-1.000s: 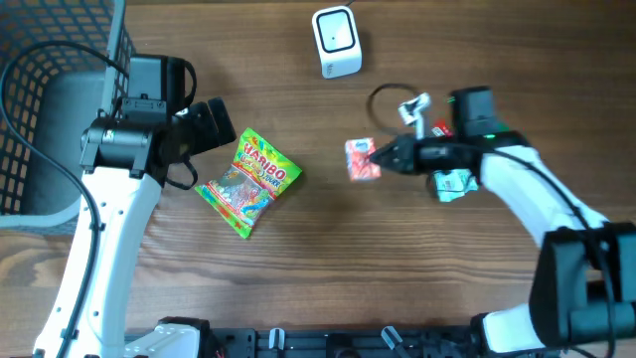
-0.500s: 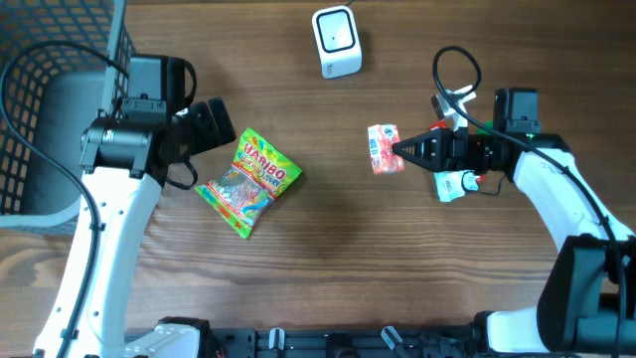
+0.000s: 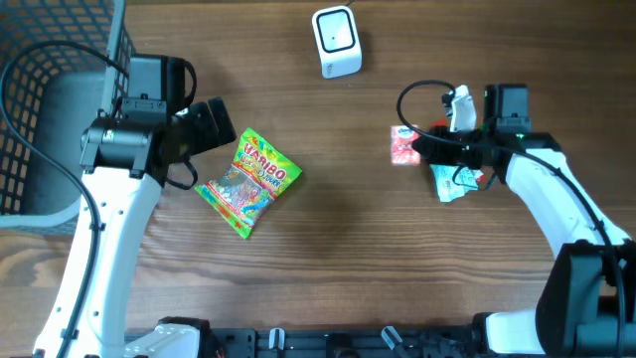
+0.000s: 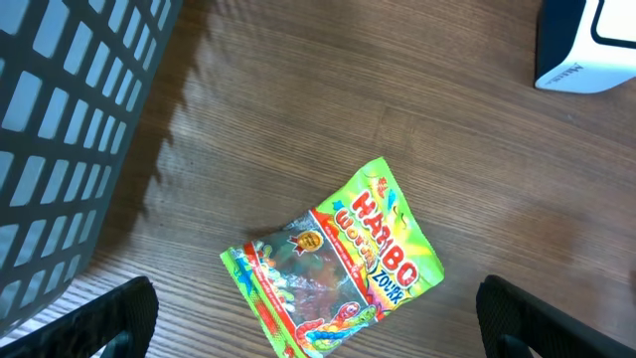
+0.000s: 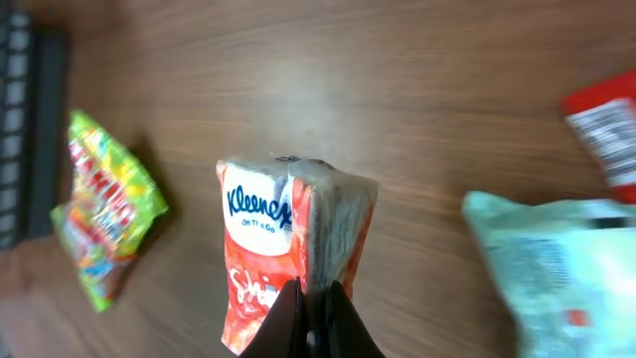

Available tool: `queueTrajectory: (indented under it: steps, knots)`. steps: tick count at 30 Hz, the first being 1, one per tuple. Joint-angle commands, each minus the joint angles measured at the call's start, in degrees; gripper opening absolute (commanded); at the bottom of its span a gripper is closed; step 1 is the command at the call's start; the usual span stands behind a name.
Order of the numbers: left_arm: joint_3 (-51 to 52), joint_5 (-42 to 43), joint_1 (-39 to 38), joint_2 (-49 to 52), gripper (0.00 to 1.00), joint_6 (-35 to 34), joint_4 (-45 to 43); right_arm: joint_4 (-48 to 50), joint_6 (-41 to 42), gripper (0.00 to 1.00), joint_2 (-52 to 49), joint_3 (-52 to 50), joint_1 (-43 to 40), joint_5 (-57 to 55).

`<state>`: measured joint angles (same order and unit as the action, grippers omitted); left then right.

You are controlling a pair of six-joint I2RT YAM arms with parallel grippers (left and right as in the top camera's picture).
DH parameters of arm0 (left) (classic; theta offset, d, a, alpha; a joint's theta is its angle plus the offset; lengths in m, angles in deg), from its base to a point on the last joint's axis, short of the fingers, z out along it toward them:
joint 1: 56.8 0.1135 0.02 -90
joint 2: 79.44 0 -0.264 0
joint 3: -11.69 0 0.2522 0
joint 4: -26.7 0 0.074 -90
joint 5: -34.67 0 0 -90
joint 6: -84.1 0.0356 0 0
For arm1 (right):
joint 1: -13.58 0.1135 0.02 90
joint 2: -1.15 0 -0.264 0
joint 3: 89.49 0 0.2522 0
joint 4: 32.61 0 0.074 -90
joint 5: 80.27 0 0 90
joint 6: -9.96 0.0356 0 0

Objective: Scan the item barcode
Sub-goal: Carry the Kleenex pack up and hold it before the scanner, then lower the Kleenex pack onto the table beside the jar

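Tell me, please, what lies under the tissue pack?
Bare wooden table shows around the tissue pack; the spot directly beneath is hidden by the pack itself.

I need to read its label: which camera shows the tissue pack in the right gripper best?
The right wrist view: the tissue pack is close up, Kleenex logo readable, pinched by the right gripper. Overhead shows it small and unreadable; the left wrist view misses it.
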<state>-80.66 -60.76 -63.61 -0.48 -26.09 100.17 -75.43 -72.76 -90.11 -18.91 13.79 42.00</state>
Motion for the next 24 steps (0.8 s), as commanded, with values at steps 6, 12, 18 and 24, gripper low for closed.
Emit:
queueTrajectory:
  steps: [6,12,18,24]
  knots:
    - [0.0,0.3,-0.2,0.2,1.0,0.3,-0.1,-31.4,1.9,0.04,-1.7,47.5,10.3,-33.0]
    - [0.0,0.3,-0.2,0.2,1.0,0.3,-0.1,-34.3,-0.3,0.05,-16.5,69.0,18.9,-46.0]
    - [0.0,0.3,-0.2,0.2,1.0,0.3,-0.1,-19.5,-12.5,0.04,-32.4,69.0,26.9,-57.6]
    - [0.0,0.3,-0.2,0.2,1.0,0.3,-0.1,-3.2,-23.7,0.04,-45.4,68.7,28.6,-64.5]
